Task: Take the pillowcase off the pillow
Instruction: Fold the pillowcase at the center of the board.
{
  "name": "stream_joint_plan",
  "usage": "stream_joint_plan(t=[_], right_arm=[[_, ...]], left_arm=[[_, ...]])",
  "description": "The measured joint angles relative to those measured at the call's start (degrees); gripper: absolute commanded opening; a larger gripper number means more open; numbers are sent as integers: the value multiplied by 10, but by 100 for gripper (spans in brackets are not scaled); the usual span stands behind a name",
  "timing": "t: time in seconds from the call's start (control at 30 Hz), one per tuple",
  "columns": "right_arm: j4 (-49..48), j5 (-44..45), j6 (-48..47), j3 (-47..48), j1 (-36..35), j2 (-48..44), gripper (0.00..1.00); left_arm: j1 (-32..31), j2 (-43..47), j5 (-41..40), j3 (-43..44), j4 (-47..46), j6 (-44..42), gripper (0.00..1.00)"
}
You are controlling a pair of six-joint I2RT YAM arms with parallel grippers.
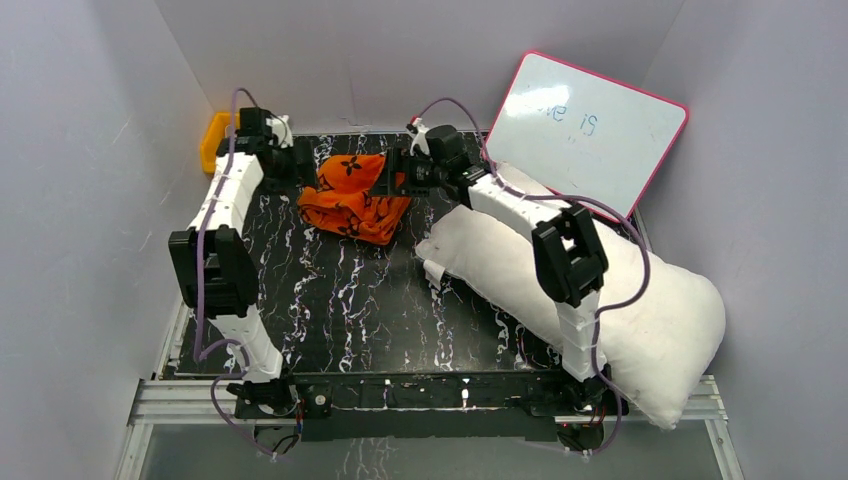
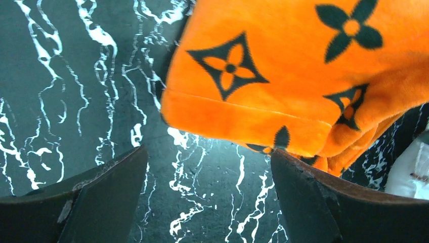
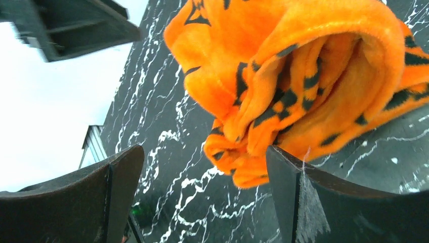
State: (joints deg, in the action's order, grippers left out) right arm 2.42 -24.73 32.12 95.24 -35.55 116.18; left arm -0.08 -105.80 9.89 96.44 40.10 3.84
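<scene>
The orange pillowcase (image 1: 352, 196) with black flower motifs lies crumpled in a heap on the black marbled table (image 1: 340, 300), off the pillow. The bare white pillow (image 1: 610, 300) lies apart at the right, under my right arm. My left gripper (image 1: 303, 163) is open just left of the heap. In the left wrist view the pillowcase (image 2: 283, 71) sits beyond the left gripper (image 2: 208, 169), with only tabletop between the fingers. My right gripper (image 1: 392, 182) is open at the heap's right side. In the right wrist view the pillowcase (image 3: 303, 76) bunches ahead of the right gripper (image 3: 205, 169), its lowest fold beside the right finger (image 3: 303, 202).
A pink-framed whiteboard (image 1: 590, 125) leans against the back right wall behind the pillow. A yellow bin (image 1: 212, 140) sits in the back left corner. Grey walls close in three sides. A corner of the pillow (image 2: 412, 172) shows at the left wrist view's right edge.
</scene>
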Motion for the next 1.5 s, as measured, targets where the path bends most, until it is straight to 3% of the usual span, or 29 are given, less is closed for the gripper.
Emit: stream_joint_plan(t=[0.1, 0.4, 0.57, 0.87, 0.9, 1.0, 1.1, 1.5], right_arm=[[-9, 13, 25, 31, -7, 56, 98], [15, 56, 57, 113, 4, 157, 96], [14, 63, 69, 146, 1, 170, 82], [4, 63, 87, 163, -22, 183, 72], [4, 62, 87, 164, -24, 186, 67], [5, 57, 91, 165, -30, 193, 25], [6, 48, 99, 165, -32, 195, 1], [-50, 7, 209, 136, -33, 150, 0]], left_arm=[[39, -1, 23, 0, -8, 15, 91], [59, -16, 74, 0, -13, 20, 91], [71, -18, 82, -12, -31, 23, 91], [75, -25, 82, -59, -79, 41, 91], [75, -27, 82, -66, -90, 44, 91], [75, -30, 83, -93, -121, 54, 90], [75, -43, 87, -105, -149, 65, 90], [76, -72, 90, -108, -215, 78, 90]])
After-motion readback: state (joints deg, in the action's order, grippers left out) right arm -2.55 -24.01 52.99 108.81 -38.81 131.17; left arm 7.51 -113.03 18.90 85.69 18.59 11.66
